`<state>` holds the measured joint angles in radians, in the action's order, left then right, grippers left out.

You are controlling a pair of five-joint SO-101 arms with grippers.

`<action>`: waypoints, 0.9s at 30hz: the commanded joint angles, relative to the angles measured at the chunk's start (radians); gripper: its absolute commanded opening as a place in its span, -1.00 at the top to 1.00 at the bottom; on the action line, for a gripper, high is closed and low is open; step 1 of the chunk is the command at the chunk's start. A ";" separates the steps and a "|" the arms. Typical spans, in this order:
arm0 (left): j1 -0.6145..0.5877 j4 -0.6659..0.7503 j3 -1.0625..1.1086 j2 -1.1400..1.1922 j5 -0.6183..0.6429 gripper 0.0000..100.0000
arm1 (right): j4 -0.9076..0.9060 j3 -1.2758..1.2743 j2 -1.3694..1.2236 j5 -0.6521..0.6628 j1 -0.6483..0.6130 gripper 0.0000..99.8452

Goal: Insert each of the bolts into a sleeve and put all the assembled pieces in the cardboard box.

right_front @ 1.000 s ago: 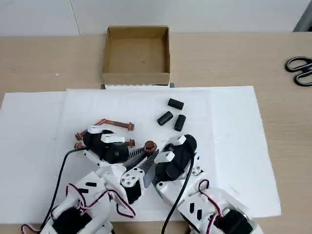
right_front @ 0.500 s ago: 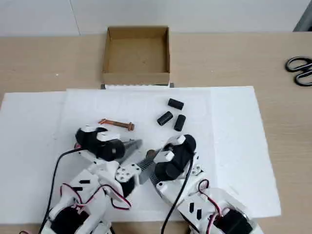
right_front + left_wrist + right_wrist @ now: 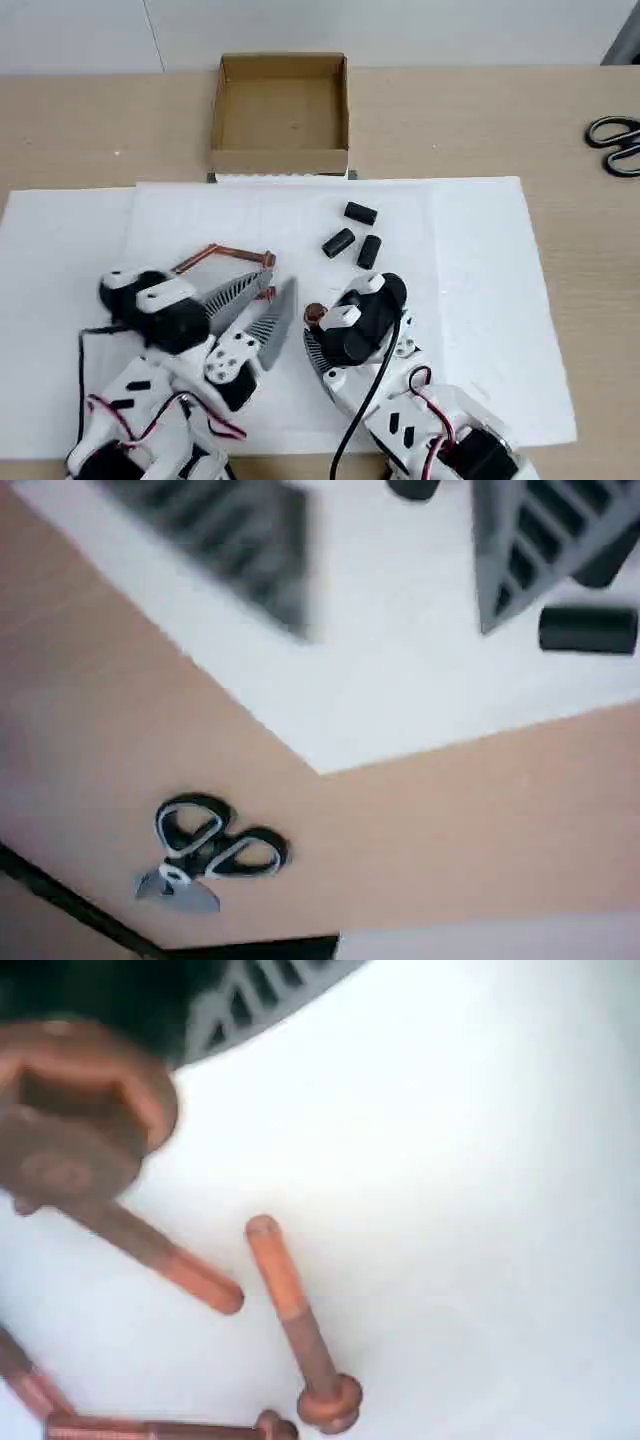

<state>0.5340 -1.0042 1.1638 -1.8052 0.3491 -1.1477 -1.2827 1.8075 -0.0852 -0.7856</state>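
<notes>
One bolt (image 3: 314, 316) is clamped at its head end in the right gripper (image 3: 316, 322), near the middle of the sheet (image 3: 470, 300) and a little toward its near edge. In the right wrist view the shank juts out free over the white. The loose bolts (image 3: 240, 255) lie on the sheet's left half, just left of the held one. Two meet at an angle, and seen from above a third shows between the fingers of the left gripper (image 3: 281, 278). That gripper is spread wide with nothing in it and points toward the sheet's middle. Three sleeves (image 3: 338, 243) lie in a loose cluster beyond the right gripper, toward the sheet's far edge and slightly right of centre. They are near one another but not touching. The box (image 3: 280, 158) stands open-topped on the bare table (image 3: 480, 120), just past the middle of the sheet's far edge. Black-handled scissors (image 3: 614, 145) lie at the table's right edge, well apart from everything else.
</notes>
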 commanded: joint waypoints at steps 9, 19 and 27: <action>-0.482 -0.132 0.085 -0.009 -0.198 0.99 | 0.022 0.006 0.005 -0.002 0.251 0.99; -0.566 -0.110 0.341 -0.011 -0.203 0.99 | 0.056 -0.005 0.004 -0.003 0.509 0.99; -0.572 -0.110 0.363 -0.011 -0.203 0.99 | 0.305 0.109 -0.395 -0.008 0.506 0.99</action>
<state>-0.0368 -1.1301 1.5275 -1.8052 0.1511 -0.9605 -1.2843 1.5942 -0.0852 -0.2854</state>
